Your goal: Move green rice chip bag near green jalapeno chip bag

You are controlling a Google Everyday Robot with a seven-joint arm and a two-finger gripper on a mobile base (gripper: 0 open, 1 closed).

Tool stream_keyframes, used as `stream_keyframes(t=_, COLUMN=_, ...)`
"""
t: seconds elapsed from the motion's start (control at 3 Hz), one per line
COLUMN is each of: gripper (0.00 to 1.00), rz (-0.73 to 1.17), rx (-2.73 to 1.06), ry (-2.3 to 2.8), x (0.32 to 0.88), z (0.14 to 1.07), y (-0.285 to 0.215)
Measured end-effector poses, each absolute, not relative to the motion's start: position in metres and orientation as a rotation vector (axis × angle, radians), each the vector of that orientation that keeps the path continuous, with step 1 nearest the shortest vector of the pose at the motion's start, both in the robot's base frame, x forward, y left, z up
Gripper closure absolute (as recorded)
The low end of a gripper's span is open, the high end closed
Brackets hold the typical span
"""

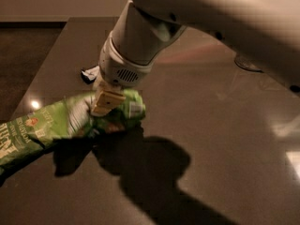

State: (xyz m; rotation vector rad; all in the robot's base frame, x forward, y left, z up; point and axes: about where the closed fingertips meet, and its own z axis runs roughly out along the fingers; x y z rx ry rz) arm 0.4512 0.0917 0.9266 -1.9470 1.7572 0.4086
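The green rice chip bag (127,117), lime green with a white barcode patch, lies crumpled on the dark table left of centre. My gripper (106,105) comes down onto its middle from the arm above, with its tan fingers (108,100) opening on the bag. The green jalapeno chip bag (18,142), darker green with big white lettering and a small orange-red emblem, lies at the left edge of the view. The rice bag's left end reaches it and seems to touch or overlap it. The arm hides part of the rice bag.
A small dark-and-white wrapper (89,74) lies just behind the gripper. A round glassy object (248,62) stands at the back right, partly behind the arm. The table's left edge (44,60) runs diagonally, with floor beyond. The arm's shadow falls on the table in front.
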Motion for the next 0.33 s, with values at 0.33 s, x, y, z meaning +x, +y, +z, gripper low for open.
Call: stream_keyframes(t=0.33, gripper=0.0, rz=0.404, rx=-1.948, ry=1.754, x=0.4498, z=0.9284, y=0.0923)
